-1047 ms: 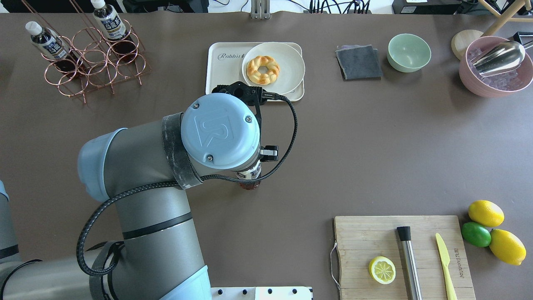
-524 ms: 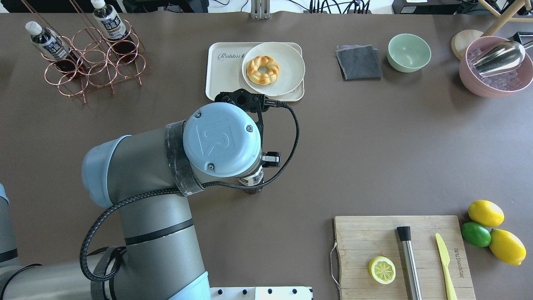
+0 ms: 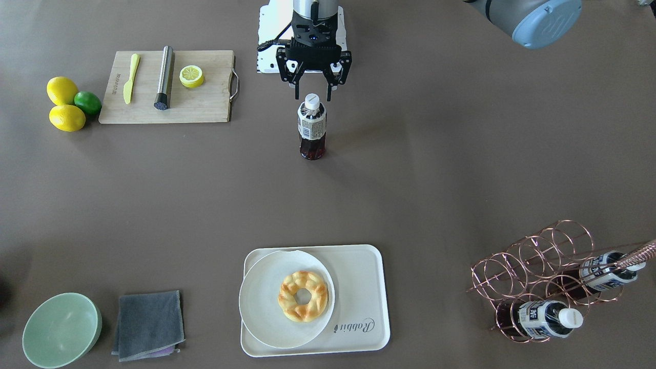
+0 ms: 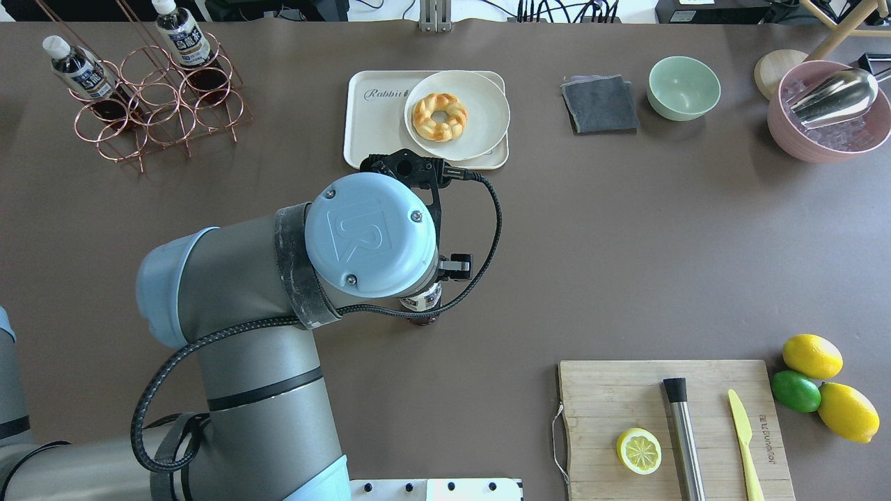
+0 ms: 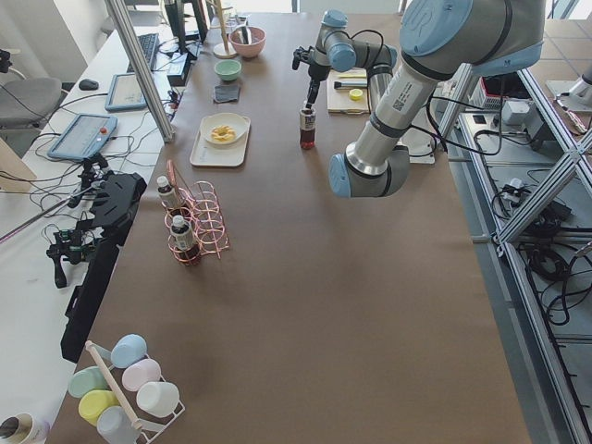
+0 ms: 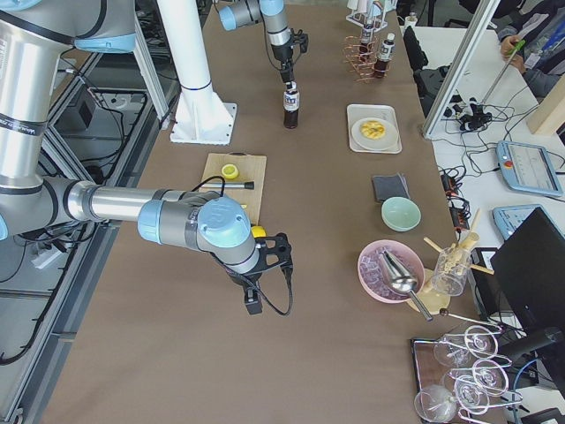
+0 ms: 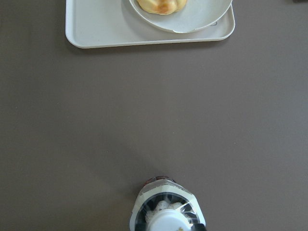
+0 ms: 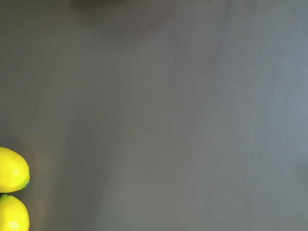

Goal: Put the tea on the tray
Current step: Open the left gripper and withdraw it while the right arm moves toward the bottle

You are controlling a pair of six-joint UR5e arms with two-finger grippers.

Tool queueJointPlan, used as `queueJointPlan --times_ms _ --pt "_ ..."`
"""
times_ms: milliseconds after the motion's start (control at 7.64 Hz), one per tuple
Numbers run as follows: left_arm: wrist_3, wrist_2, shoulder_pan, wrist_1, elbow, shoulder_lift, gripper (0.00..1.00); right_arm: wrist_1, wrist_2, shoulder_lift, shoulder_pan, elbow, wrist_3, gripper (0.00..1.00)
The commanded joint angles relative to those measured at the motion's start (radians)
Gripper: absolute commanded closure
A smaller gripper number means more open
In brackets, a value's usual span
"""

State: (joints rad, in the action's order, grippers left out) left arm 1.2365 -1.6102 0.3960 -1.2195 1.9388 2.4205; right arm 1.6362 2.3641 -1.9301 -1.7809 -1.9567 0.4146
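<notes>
One tea bottle (image 3: pixel 311 128) stands upright on the brown table, between the robot base and the tray; only its lower edge (image 4: pixel 422 306) shows under the wrist in the overhead view. My left gripper (image 3: pixel 312 97) is open, its fingers spread on either side of the white cap (image 7: pixel 168 222) without closing on it. The cream tray (image 3: pixel 359 287) with "Rabbit" lettering lies farther out (image 4: pixel 372 129) and carries a round plate (image 3: pixel 266 302) with a pastry. My right gripper (image 6: pixel 253 299) shows only in the exterior right view, so I cannot tell its state.
A copper wire rack (image 4: pixel 160 104) with two more tea bottles stands at the far left. A cutting board (image 4: pixel 675 424) with lemon half, muddler and knife, lemons and a lime (image 4: pixel 797 390), a green bowl (image 4: pixel 683 87), a grey cloth (image 4: pixel 600 103) and a pink ice bowl (image 4: pixel 828 111) lie to the right.
The left wrist shifted a little toward the robot and to the right with the bottle under it, mostly in the first half second. Since then it has hardly moved.
</notes>
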Motion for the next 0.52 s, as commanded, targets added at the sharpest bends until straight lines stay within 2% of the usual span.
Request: queueJointPlan --times_ms 0,131,262,393 --pt "-0.024 -0.008 0.012 0.003 0.040 0.000 0.06 0.004 0.065 0.081 0.023 0.004 -0.089 0.00" --pt "-0.063 -0.011 0.033 0.008 0.061 -0.003 0.05 0.001 0.117 0.120 0.070 -0.019 -0.197 0.00" --pt "-0.142 -0.055 0.085 0.005 0.072 -0.044 0.04 -0.002 0.122 0.170 0.133 -0.030 -0.309 0.00" --pt "-0.246 -0.164 0.154 0.003 0.086 -0.095 0.04 -0.001 0.126 0.248 0.211 -0.042 -0.444 0.00"
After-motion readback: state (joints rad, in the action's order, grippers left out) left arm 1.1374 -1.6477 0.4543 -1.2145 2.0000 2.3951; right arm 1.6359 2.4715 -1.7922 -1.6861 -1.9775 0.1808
